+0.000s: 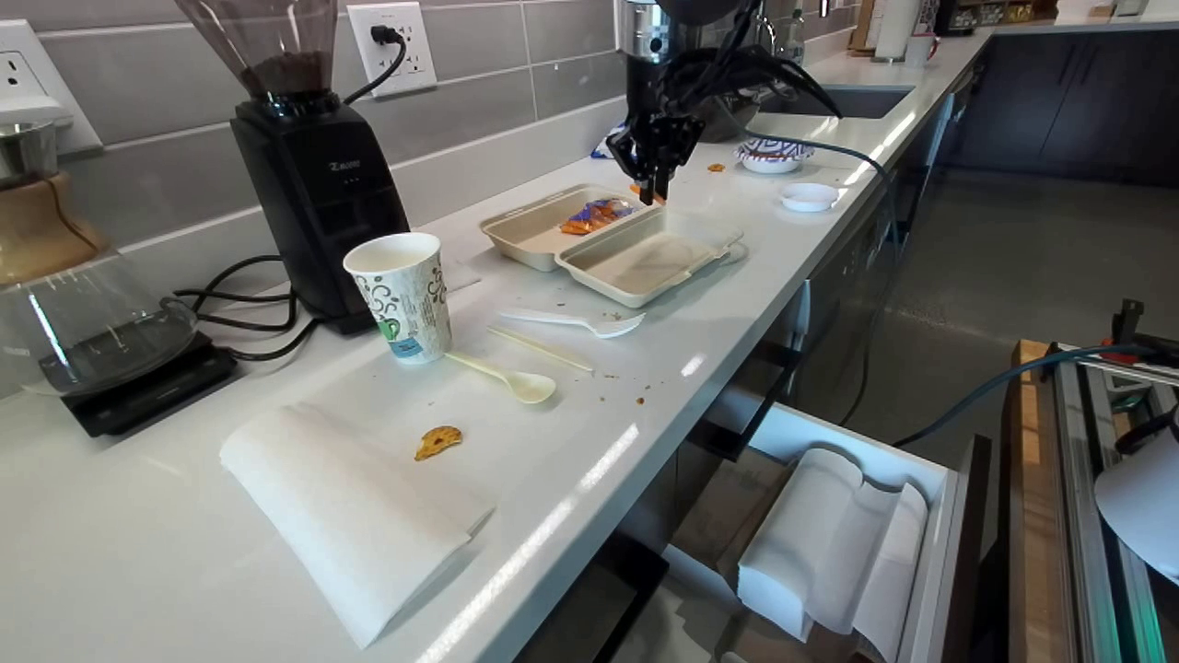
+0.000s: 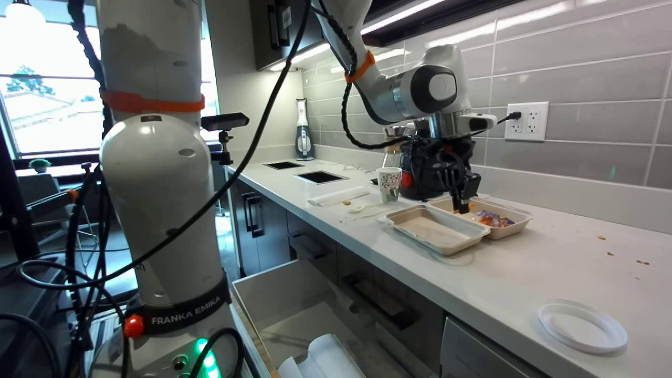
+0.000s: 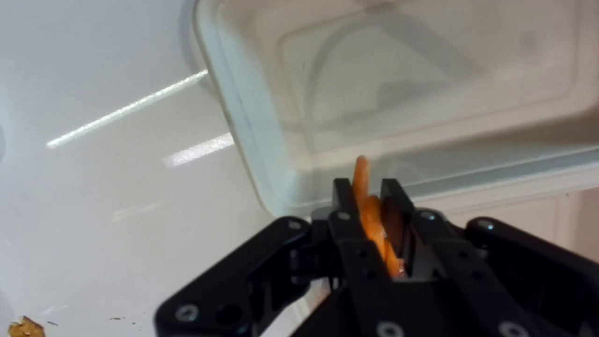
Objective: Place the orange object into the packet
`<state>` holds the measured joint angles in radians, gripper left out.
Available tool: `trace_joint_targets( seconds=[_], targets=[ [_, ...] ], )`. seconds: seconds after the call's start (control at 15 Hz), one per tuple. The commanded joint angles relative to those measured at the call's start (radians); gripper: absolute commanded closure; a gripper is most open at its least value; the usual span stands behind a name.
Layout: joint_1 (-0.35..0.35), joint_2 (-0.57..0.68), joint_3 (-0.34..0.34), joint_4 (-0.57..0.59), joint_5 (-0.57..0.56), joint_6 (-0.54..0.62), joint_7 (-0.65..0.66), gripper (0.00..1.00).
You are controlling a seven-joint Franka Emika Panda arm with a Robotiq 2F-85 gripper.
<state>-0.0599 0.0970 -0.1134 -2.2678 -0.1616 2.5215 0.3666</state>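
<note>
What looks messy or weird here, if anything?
An orange-brown food scrap lies loose on the counter, as if dropped, and crumbs dot it near the yellowish spoon, like something spilled. Below, a drawer stands open with white paper inside, maybe forgotten.

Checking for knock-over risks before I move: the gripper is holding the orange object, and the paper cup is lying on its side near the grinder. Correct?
Not quite: the cup is standing upright, as both exterior views show. It is near the grinder, and the gripper is holding the orange object, as you said.
</note>
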Motion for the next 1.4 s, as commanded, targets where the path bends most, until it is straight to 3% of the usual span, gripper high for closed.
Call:
trace_joint_targets(
  seconds=[0.0,0.4,1.33],
  targets=[
    [-0.013,0.036,0.004,0.045,0.054,-0.008,-0.09,0.95],
    [-0.021,0.077,0.017,0.103,0.166,-0.046,-0.247,0.95],
    [-0.035,0.181,0.018,0.242,0.171,-0.143,-0.369,0.95]
  ],
)
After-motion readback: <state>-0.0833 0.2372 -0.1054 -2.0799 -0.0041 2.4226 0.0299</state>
